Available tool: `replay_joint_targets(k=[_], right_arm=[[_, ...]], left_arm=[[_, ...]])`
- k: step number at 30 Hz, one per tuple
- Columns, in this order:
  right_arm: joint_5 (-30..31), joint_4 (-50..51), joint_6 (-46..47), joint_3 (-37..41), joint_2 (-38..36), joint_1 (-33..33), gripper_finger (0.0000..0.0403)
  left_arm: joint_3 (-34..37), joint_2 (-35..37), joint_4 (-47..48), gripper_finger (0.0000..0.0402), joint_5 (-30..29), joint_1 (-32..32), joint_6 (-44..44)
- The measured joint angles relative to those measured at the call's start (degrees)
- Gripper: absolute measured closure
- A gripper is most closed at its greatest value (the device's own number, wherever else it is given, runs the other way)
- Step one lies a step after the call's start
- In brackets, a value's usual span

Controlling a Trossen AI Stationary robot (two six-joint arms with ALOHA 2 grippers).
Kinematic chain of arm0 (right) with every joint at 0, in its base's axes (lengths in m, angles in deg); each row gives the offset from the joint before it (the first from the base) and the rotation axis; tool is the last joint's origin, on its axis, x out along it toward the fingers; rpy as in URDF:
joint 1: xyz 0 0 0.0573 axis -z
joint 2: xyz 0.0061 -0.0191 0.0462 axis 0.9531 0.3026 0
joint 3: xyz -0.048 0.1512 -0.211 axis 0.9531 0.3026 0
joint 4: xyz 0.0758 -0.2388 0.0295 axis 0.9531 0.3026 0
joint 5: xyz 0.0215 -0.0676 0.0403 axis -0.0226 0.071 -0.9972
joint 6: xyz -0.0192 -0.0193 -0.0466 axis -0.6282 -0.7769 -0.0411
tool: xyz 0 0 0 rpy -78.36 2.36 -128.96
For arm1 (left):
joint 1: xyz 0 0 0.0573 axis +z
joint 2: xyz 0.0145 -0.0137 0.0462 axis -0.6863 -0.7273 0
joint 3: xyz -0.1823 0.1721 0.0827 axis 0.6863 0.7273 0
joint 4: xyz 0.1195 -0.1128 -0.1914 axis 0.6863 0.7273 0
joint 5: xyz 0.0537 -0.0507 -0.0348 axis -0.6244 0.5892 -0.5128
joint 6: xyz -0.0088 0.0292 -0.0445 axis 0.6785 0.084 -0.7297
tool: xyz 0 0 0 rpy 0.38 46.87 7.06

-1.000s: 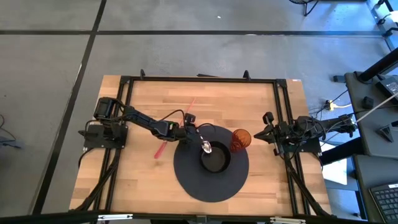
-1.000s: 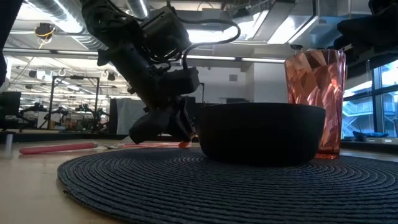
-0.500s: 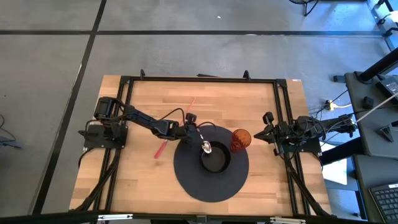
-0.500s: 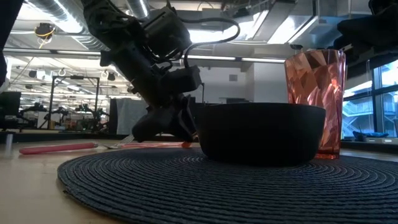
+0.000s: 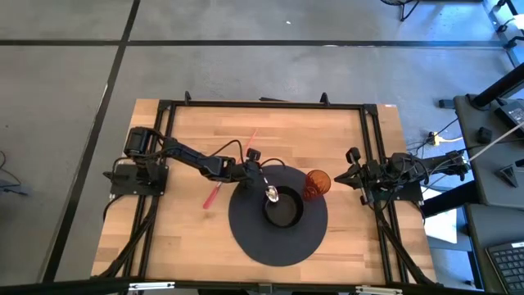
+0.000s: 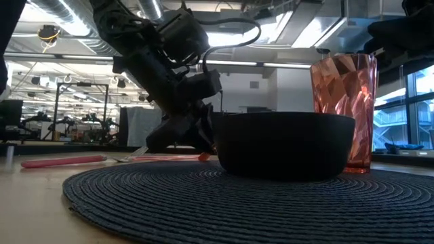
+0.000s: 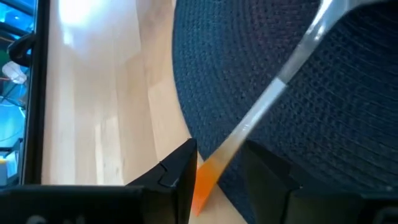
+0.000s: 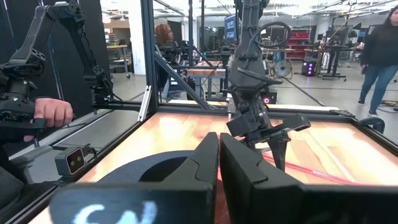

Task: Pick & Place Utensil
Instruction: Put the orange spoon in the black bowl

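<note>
A spoon (image 5: 264, 182) with a clear handle and an orange end lies slanted: its silver head rests on the rim of the black bowl (image 5: 284, 215) and its orange end (image 7: 208, 173) is down at the edge of the dark round placemat (image 5: 254, 233). My left gripper (image 5: 250, 170) is low over that end and open, with one finger on each side of it in the left wrist view (image 7: 219, 152). My right gripper (image 5: 354, 174) waits shut at the table's right side. My left gripper comes down slanting from the table's left, its fingers (image 7: 180, 168) astride the spoon's orange handle end and lying across the handle. One finger's edge is right against the orange end; I cannot tell whether it touches.
An orange faceted cup (image 5: 317, 182) stands on the placemat, right of the bowl. Two pink utensils lie on the bare wood, one left of the mat (image 5: 211, 197) and one toward the far edge (image 5: 248, 139). A black frame rims the table (image 5: 164, 131).
My left gripper has shifted very slightly over the spoon's handle end. The spoon has stayed where it was.
</note>
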Motion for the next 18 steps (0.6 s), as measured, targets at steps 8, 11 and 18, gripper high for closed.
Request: replay_joint_targets(k=[8, 11, 18], right_arm=[[0.0, 0.0, 0.0, 0.0, 0.0, 0.0, 0.0386], [0.0, 0.0, 0.0, 0.0, 0.0, 0.0, 0.0386], [0.0, 0.0, 0.0, 0.0, 0.0, 0.0, 0.0386]], left_arm=[[0.0, 0.0, -1.6, 0.0331, 1.7, 0.6, 0.1], [0.0, 0.0, -1.9, 0.0373, 1.7, 0.4, 1.3], [0.0, 0.0, -1.9, 0.04, -1.5, -1.3, 2.7]])
